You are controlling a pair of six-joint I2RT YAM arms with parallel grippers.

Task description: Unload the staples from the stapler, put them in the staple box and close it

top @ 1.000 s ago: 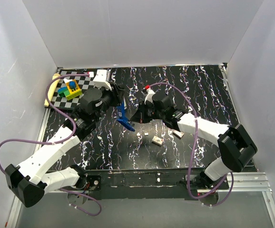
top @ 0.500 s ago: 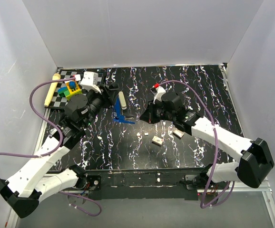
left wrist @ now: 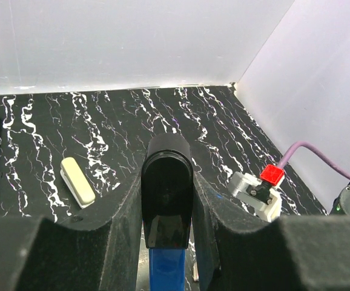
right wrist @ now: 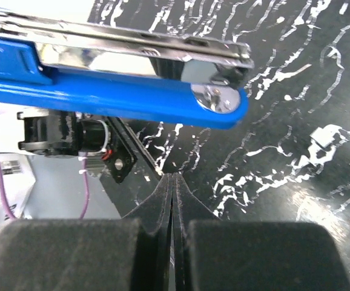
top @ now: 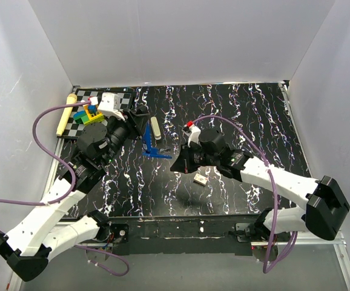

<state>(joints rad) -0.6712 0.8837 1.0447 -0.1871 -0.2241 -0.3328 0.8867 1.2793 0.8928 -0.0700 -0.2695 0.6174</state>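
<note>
The stapler [top: 152, 145], blue with a glossy black top [left wrist: 167, 188], hangs over the middle of the mat, and my left gripper [top: 140, 123] is shut on its black end. In the left wrist view the padded fingers [left wrist: 120, 212] press both sides of it. Its blue arm and chrome rail [right wrist: 120, 91] cross the top of the right wrist view. My right gripper [top: 178, 162] is shut and empty, its tips [right wrist: 172, 177] just below the blue arm's rounded end. A small cream block lies on the mat beside the right wrist, and pale staple bits [right wrist: 323, 134] lie left of it, under my right gripper.
A cream bar [top: 156, 127] lies on the mat behind the stapler. A checkered board [top: 78, 124] with toy blocks [top: 89, 112] and a pale stick [top: 65, 115] sit at the back left. White walls close in three sides.
My right arm swung nearer and to the left, under the stapler's lower end, and now covers some loose staple bits. The left arm shifted back-left, with the stapler still in its grip.
</note>
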